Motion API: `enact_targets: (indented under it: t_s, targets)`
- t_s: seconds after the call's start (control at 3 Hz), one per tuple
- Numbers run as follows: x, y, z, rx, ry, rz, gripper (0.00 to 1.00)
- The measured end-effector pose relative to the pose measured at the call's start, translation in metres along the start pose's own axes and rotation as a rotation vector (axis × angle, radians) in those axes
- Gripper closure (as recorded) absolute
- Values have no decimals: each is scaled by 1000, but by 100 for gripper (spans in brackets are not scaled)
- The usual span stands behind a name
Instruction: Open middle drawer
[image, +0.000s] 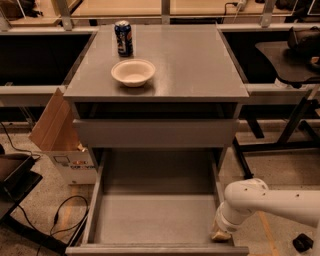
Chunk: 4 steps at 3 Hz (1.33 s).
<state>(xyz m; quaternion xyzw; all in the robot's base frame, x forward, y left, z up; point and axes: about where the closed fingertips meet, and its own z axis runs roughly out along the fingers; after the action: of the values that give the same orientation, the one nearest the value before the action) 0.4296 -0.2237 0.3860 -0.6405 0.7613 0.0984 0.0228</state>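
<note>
A grey drawer cabinet (156, 95) stands in the middle of the camera view. Its top drawer front (155, 132) is nearly closed. The drawer below it (155, 215) is pulled far out toward me and is empty inside. My white arm (270, 202) reaches in from the right. My gripper (221, 233) is at the front right corner of the pulled-out drawer, low against its right side wall. The wrist hides most of it.
A white bowl (133, 72) and a blue can (123, 37) sit on the cabinet top. An open cardboard box (62, 142) stands to the cabinet's left. Cables (55, 220) lie on the floor at left. Black tables flank both sides.
</note>
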Motion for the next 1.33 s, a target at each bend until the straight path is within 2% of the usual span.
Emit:
enact_targets:
  t_s: [0.67,1.0,1.33]
  targets:
    - [0,2,2,-6,0,0,13]
    - [-1,2,3,-6,0,0,0]
    - [-4,3,3,-6,0,0,2]
